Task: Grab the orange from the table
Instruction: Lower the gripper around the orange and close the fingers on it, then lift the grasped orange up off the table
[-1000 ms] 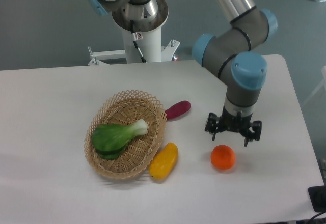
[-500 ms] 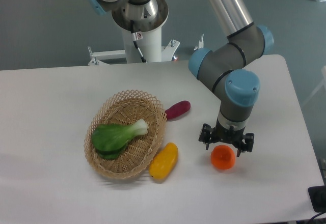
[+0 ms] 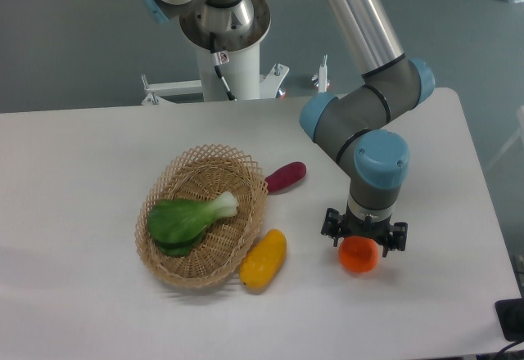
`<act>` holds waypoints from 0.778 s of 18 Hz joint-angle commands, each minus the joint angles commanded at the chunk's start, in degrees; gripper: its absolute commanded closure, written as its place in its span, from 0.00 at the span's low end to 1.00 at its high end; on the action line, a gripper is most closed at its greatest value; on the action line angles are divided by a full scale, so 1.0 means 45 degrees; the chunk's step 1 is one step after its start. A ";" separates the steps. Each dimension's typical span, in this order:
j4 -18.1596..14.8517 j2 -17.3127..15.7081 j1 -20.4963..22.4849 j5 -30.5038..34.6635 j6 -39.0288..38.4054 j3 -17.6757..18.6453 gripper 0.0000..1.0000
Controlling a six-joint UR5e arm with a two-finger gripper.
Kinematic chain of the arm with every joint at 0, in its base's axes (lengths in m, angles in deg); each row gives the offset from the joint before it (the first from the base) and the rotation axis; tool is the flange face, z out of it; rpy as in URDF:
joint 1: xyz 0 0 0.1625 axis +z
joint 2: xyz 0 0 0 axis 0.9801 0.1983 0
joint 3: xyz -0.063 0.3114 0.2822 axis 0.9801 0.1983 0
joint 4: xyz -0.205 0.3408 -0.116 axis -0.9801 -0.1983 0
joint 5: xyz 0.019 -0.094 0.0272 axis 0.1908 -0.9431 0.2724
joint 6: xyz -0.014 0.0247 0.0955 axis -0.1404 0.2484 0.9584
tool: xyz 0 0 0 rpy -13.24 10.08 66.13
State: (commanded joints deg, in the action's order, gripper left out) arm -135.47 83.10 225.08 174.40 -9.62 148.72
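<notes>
The orange (image 3: 359,257) sits on the white table (image 3: 82,180) toward the front right. My gripper (image 3: 362,241) has come down right over it, its black fingers straddling the fruit on the left and right sides. The jaws stand apart around the orange, and its top is hidden behind the gripper body. I cannot tell whether the pads touch the fruit.
A wicker basket (image 3: 168,268) holding a green leafy vegetable (image 3: 187,218) stands left of centre. A yellow elongated fruit (image 3: 264,258) lies by the basket's front right rim. A purple oblong vegetable (image 3: 285,177) lies behind it. The table's right edge is well away from the orange.
The arm has moved left and down, bringing the gripper from behind and above the orange to directly over it, fingers now flanking the fruit. The orange has stayed in place.
</notes>
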 joint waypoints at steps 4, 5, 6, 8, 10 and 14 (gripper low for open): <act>0.0178 0.0177 -0.0040 0.0078 -0.0002 0.0038 0.00; 0.0197 0.0196 -0.0040 0.0097 -0.0002 0.0058 0.00; 0.0217 0.0196 -0.0040 0.0098 -0.0002 0.0078 0.00; 0.0197 0.0157 -0.0060 0.0234 -0.0002 0.0078 0.00; 0.0198 0.0157 -0.0060 0.0254 -0.0002 0.0059 0.06; 0.0197 0.0099 -0.0060 0.0254 0.0018 0.0059 0.29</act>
State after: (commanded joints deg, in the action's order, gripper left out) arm -134.58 83.55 224.81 175.55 -9.54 148.98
